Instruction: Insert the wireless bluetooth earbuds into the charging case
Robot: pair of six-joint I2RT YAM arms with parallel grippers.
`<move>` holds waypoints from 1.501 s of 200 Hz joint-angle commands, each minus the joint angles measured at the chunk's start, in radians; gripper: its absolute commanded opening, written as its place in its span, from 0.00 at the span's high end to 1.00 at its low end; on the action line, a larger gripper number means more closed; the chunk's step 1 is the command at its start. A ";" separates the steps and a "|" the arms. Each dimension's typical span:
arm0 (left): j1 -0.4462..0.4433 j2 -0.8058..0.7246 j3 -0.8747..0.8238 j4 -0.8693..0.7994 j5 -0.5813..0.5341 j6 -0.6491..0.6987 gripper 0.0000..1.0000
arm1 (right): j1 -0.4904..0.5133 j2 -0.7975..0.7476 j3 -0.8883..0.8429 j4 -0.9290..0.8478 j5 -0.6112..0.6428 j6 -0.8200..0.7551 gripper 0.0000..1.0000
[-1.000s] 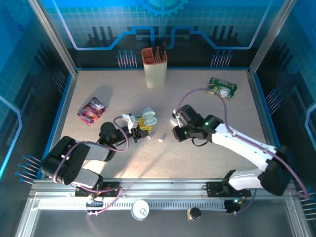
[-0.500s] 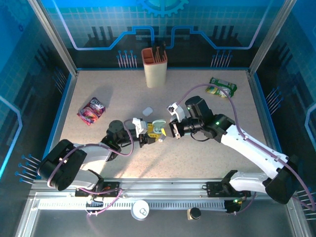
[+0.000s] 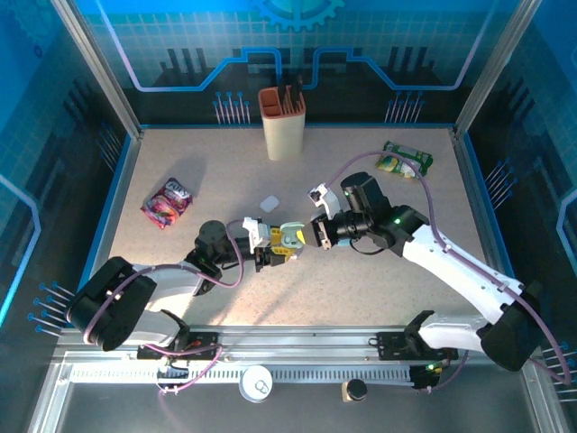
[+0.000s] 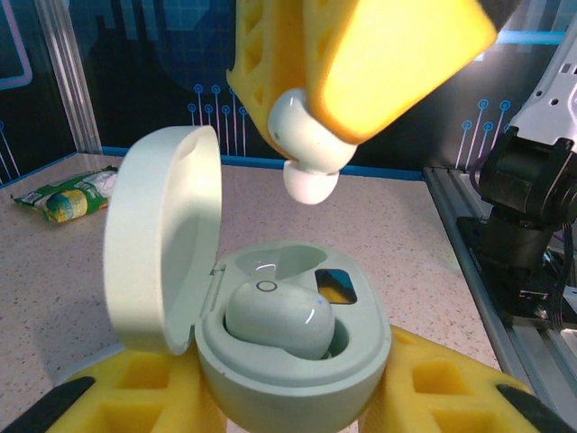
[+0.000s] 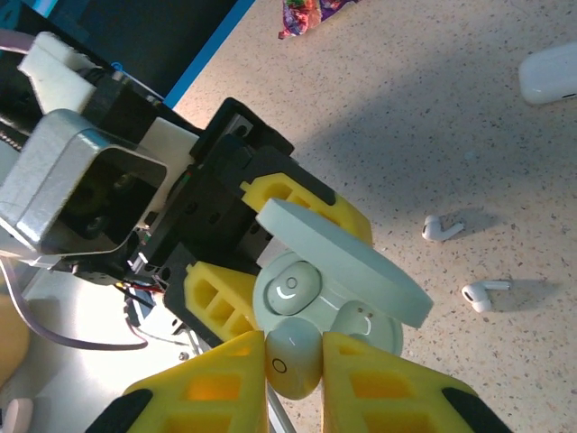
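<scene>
One earbud (image 4: pixel 275 316) sits in the charging case (image 4: pixel 162 244) clamped by the left gripper (image 3: pixel 276 246); the right gripper (image 5: pixel 295 361) pinches the second earbud (image 4: pixel 306 167) above it.

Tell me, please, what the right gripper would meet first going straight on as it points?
Probably the open charging case in the left gripper: the earbud in the right gripper looks aimed at its empty socket beside the seated earbud, though depth is unclear.
</scene>
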 commanded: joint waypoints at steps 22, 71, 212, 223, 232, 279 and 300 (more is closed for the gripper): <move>-0.008 -0.022 0.012 0.036 0.027 0.004 0.67 | -0.017 0.016 -0.018 0.011 -0.008 -0.010 0.83; -0.008 -0.019 0.012 0.043 0.000 0.000 0.67 | -0.026 0.039 -0.024 -0.004 -0.026 -0.010 0.82; -0.008 0.004 0.004 0.083 -0.009 -0.008 0.66 | -0.034 0.058 -0.016 -0.009 -0.032 0.039 0.71; -0.007 0.003 0.004 0.082 -0.008 -0.007 0.67 | -0.037 0.054 -0.016 -0.005 -0.037 0.049 0.68; -0.008 0.002 0.004 0.082 -0.008 -0.007 0.67 | -0.041 0.049 -0.015 -0.005 -0.038 0.058 0.66; -0.008 0.004 -0.002 0.087 -0.012 -0.007 0.67 | -0.058 0.002 -0.028 0.019 -0.047 0.064 0.61; -0.008 0.004 -0.005 0.089 -0.014 -0.003 0.66 | -0.071 -0.030 -0.045 0.057 -0.073 0.074 0.53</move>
